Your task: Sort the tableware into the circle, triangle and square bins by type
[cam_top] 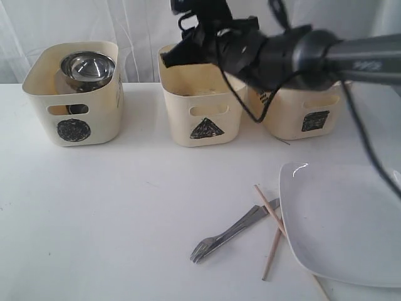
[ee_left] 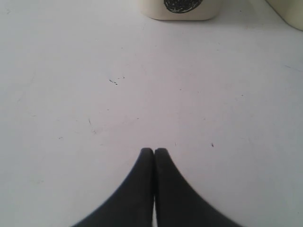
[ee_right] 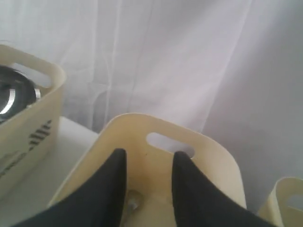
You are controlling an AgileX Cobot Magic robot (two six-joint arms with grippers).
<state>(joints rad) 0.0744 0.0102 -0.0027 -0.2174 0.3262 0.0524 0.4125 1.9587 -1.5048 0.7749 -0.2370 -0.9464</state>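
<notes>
Steel bowls [cam_top: 88, 68] are seen piled in the circle bin [cam_top: 106, 122], which stands at the left of the counter [cam_top: 113, 213]. The left gripper [ee_left: 154, 150] is held well above bare counter in front of that bin, its jaws pressed together with nothing between them. The triangle bin [cam_top: 182, 125] stands in the middle, and the right gripper [ee_right: 149, 153] is hung just above its opening, jaws parted a moderate way and empty. A small shiny item [ee_right: 132, 202] is glimpsed on the bin's floor and cannot be identified. The square bin [cam_top: 288, 122] stands to the right. Nearer the front, a fork [cam_top: 210, 246] is laid beside two crossed wooden chopsticks [cam_top: 270, 251], which touch the edge of the large white plate [cam_top: 344, 226].
</notes>
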